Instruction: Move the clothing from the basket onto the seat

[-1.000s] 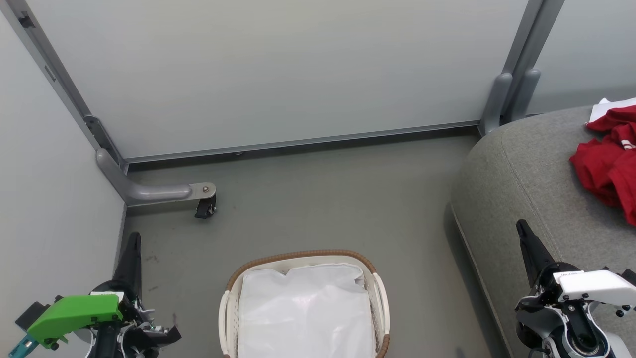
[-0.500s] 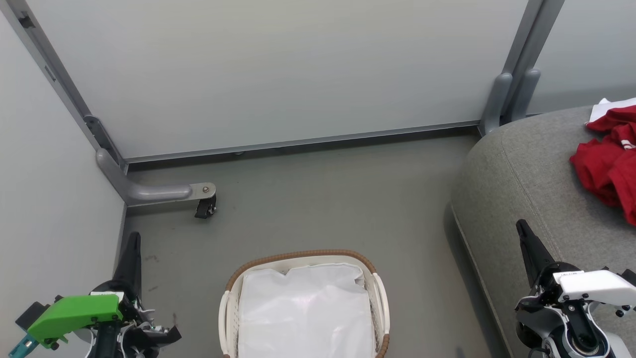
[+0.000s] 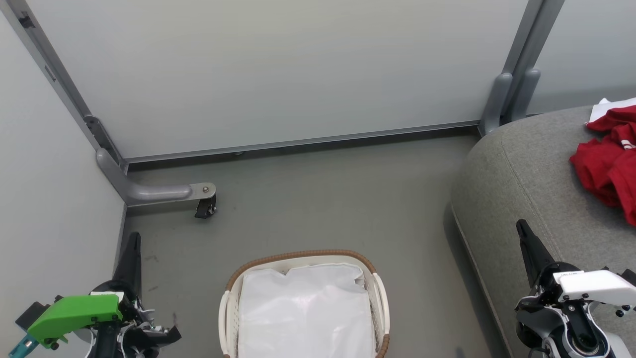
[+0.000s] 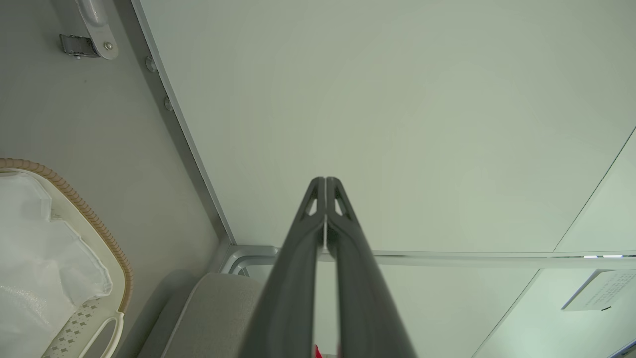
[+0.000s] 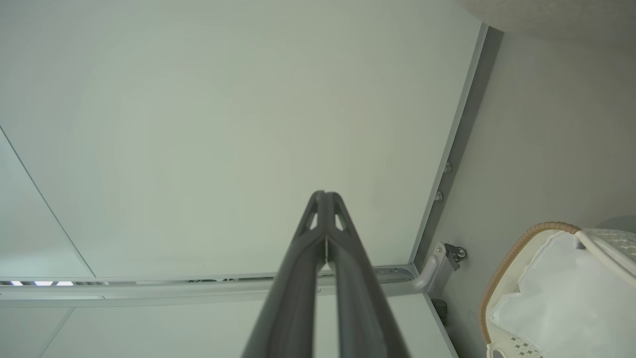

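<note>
Right now the clothing [image 3: 607, 164] is lying in a crumpled red heap on the seat [image 3: 526, 164], toward the right edge of the head view, with a bit of white trim showing at its top and part of it running out of the picture. The basket [image 3: 298, 254] is sitting on the grey floor [image 3: 323, 199] at the bottom centre, left of the seat and apart from it, its white cloth liner [image 3: 305, 308] covering the inside. The left end effector [image 3: 133, 238] is hanging at the lower left, beside the basket, clenched tight and gripping nothing; the left wrist view is showing barely a hairline of gap down its length. The right end effector [image 3: 520, 226] is showing against the near edge of the seat at the lower right, likewise clenched and empty, well apart from the red heap. Behind the basket, a grey partition [image 3: 278, 74] is standing on a bracket [image 3: 149, 191] with a small black caster [image 3: 204, 209].
</note>
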Tool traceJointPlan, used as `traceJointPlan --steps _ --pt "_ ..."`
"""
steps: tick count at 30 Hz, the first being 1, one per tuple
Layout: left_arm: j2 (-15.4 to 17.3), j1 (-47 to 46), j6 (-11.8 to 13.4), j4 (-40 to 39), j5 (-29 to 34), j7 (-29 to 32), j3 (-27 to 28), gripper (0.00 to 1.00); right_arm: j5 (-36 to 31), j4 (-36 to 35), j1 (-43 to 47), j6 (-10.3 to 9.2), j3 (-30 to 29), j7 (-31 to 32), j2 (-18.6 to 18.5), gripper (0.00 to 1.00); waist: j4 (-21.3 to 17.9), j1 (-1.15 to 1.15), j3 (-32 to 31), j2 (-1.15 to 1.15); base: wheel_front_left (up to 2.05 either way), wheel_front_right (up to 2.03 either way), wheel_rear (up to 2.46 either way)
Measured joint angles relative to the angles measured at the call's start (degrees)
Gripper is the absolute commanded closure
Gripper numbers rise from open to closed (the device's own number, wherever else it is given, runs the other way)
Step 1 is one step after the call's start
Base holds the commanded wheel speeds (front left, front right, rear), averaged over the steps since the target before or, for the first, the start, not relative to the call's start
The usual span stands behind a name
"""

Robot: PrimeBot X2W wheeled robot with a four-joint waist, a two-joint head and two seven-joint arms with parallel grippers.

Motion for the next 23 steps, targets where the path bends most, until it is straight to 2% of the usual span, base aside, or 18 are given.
traceJointPlan --steps 23 --pt "0.0 0.0 0.0 0.0 0.0 0.0 0.0 1.0 0.0 0.0 0.0 0.0 0.0 0.0 0.0 1.0 0.0 0.0 0.0 0.0 0.0 0.0 0.0"
